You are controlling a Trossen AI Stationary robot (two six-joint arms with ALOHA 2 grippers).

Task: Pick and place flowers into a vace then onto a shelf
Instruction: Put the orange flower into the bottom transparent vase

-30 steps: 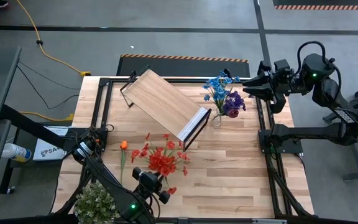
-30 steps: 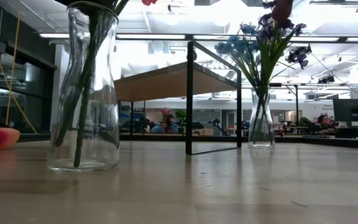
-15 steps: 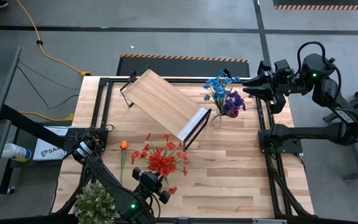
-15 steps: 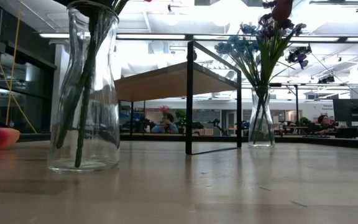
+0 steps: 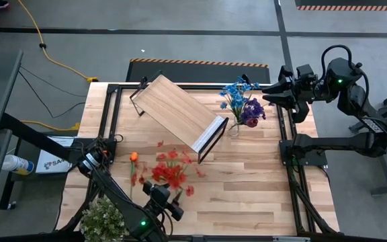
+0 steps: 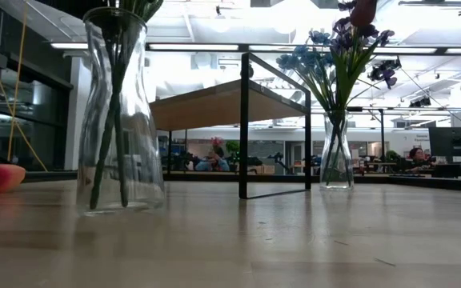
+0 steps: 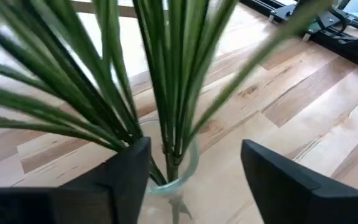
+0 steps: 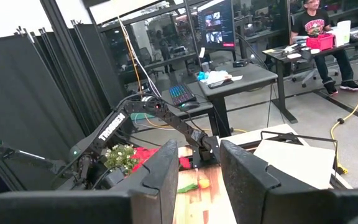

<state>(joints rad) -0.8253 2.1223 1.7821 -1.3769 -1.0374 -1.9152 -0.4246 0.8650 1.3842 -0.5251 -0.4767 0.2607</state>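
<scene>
A bunch of red flowers (image 5: 168, 172) stands in a clear glass vase (image 6: 122, 120) near the table's front. Their green stems (image 7: 173, 93) go down through the vase's mouth (image 7: 174, 182). My left gripper (image 7: 194, 143) is open, with one finger on either side of the stems just above that mouth; it also shows in the high view (image 5: 170, 196). A single orange flower (image 5: 134, 156) lies on the table to the left. My right gripper (image 5: 266, 94) waits open and raised at the far right, beside a second vase (image 6: 336, 156) of blue and purple flowers (image 5: 242, 101). My left gripper stands open around the red flowers' stems (image 7: 166, 124), coming at them slanting down from the table's near side. The stems rest in the vase on their own. Whether one finger (image 7: 129, 171) still brushes the stems or the vase's rim, I cannot tell.
The light-wood shelf (image 5: 177, 111) on its black frame stands askew at the far middle, and shows beyond the vase in the low view (image 6: 222, 104). A bushy pale plant (image 5: 103, 220) sits at the near left corner. Bare wood lies between the two vases.
My left gripper has opened and let go of the red flowers' stems without moving away. The stems have settled steeper into the vase, the blooms have swung a little toward the table's left, and the vase has shifted slightly on the table.
</scene>
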